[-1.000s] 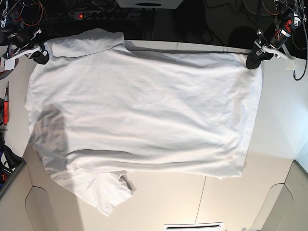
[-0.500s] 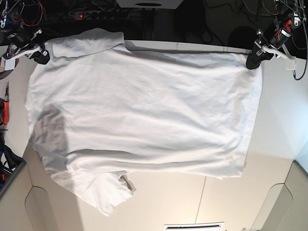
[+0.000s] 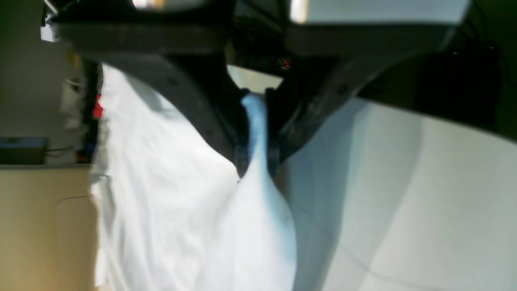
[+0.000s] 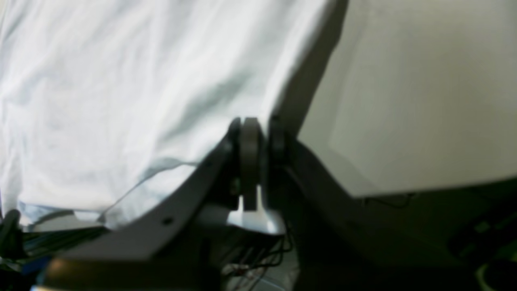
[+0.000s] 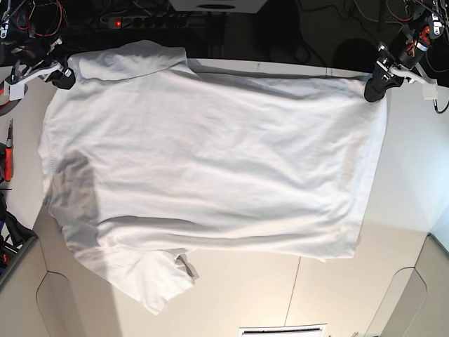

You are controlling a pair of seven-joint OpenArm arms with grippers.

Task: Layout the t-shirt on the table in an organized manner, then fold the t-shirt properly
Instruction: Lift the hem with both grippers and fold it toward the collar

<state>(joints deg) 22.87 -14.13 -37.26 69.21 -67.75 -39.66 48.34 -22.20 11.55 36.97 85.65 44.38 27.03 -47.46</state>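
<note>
Bright overhead feed, soft wrist feeds.
I see the base view sharp, with a grey shadow patch on the large white thin-cloth t-shirt (image 5: 210,161); both wrist views are blurred, dark near the lens.

The t-shirt (image 5: 210,175) lies spread over the table (image 5: 407,175). The left claw (image 5: 373,90) and right claw (image 5: 64,77) sit at its far corners.
</note>
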